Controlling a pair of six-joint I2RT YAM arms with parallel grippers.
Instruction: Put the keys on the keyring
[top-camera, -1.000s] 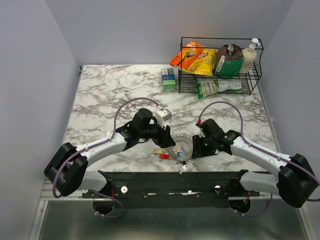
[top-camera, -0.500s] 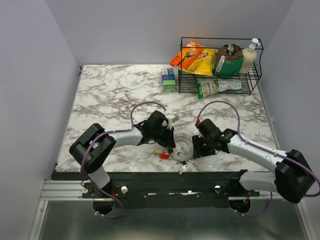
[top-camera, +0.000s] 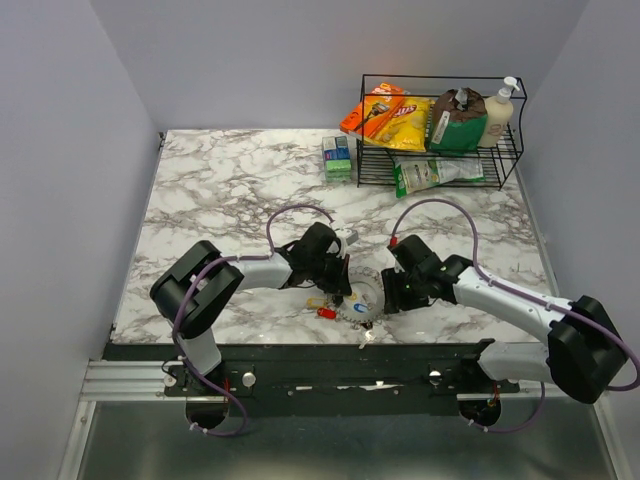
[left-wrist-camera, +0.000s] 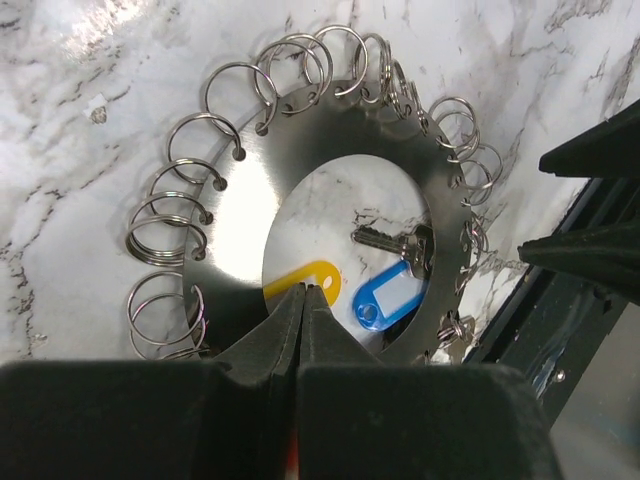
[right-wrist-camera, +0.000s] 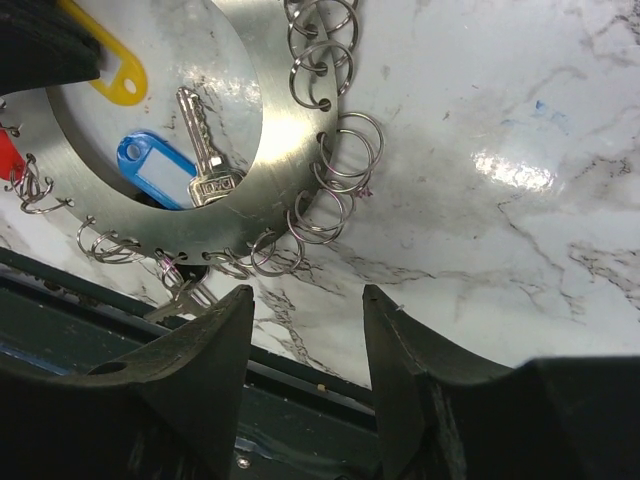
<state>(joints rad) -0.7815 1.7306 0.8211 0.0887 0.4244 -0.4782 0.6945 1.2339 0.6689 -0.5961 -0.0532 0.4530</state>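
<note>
The keyring is a flat silver disc with a big hole and small split rings along its rim; it lies near the table's front edge. Inside the hole lie a yellow key tag, a blue tag and a silver key. A red tag lies just left of the disc. My left gripper is shut, its tips pinched on the end of the yellow tag. My right gripper hangs open over the disc's right rim, holding nothing.
A black rail runs along the table's front edge, right under the disc. A wire rack with snack bags and a soap bottle stands at the back right. Small boxes sit left of it.
My left arm swung in toward the disc and its jaws closed at the yellow tag. The right gripper crept slightly left toward the disc.
</note>
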